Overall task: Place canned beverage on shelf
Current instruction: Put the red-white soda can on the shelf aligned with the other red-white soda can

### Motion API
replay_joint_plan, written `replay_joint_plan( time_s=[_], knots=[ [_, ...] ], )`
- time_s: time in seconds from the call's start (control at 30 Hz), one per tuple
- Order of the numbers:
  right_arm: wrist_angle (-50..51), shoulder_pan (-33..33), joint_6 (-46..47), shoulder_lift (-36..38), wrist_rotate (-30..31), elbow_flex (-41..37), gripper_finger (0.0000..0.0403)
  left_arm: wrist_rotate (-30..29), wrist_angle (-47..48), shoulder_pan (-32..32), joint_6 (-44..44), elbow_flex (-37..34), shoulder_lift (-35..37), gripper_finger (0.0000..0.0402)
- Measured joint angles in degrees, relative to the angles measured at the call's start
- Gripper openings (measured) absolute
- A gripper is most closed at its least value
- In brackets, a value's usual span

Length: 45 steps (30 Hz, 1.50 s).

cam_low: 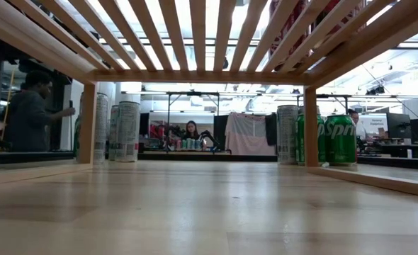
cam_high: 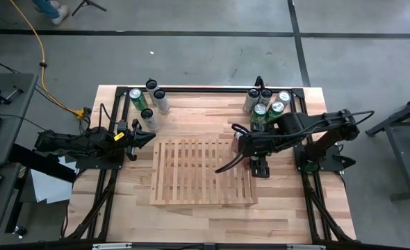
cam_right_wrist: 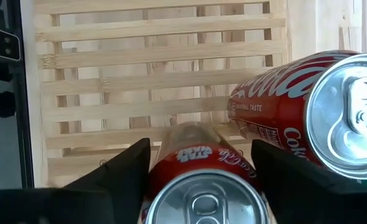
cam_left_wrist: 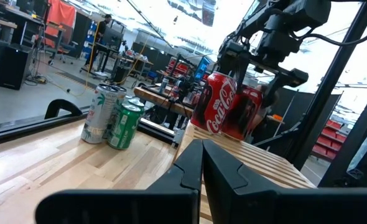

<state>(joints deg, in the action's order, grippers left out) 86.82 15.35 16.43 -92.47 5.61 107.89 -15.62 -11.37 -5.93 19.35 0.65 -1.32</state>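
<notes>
Right gripper [cam_right_wrist: 202,171], fingers clasping a red can [cam_right_wrist: 205,186] upright over the shelf [cam_high: 203,171] right edge beside another red can [cam_right_wrist: 301,106] for placement; left gripper [cam_high: 139,134] waits mid-left, fingers narrow.

- Grey concrete floor [cam_high: 212,55] crossed by dark seams.
- A yellow cable [cam_high: 35,42] trails over it.
- Bright ceiling lights [cam_low: 216,86] above distant workbenches [cam_low: 188,151] and seated people [cam_low: 28,113].

1. A light butcher-block tabletop [cam_high: 191,215] stands on a grey concrete floor [cam_high: 205,62].
2. A yellow cable [cam_high: 35,38] runs across the floor toward the tabletop's far left corner.
3. In the low view, a seated person [cam_low: 192,130] and a standing person [cam_low: 28,113] show in the room behind.
4. A red cloth [cam_left_wrist: 62,11] hangs in the background.
</notes>
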Motion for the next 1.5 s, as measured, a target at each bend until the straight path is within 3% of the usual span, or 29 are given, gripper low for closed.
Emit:
replay_joint_plan(
  time_s=[0.27,0.6,0.87,1.03,1.17,1.4,1.5],
  knots=[
    [-1.8,0.0,0.0,0.0,0.2,0.0,0.0197,0.0,0.0,0.0,0.0,0.0,0.0,0.0003],
    [-7.8,0.0,-2.2,0.0,-0.4,0.5,0.0193,0.0,0.0,0.0,0.0,0.0,0.0,0.0003],
    [-7.8,-0.3,0.3,0.0,1.8,13.4,0.0183,0.0,0.0,0.0,0.0,0.0,0.0,0.0003],
    [3.7,1.8,7.4,0.3,7.7,20.3,0.0103,0.0,0.0,0.0,0.0,0.0,0.0,0.0003],
    [3.1,3.7,9.7,2.4,7.0,17.4,0.0013,0.0,0.0,0.0,0.0,0.0,0.0,0.0003],
    [3.2,4.6,16.7,9.0,9.6,2.0,0.0003,0.0,0.0,0.0,0.0,0.0,0.0,0.0003],
    [3.1,4.1,22.3,13.1,14.1,-3.1,0.0004,0.0,0.0,0.0,0.0,0.0,0.0,0.0003]
  ],
)
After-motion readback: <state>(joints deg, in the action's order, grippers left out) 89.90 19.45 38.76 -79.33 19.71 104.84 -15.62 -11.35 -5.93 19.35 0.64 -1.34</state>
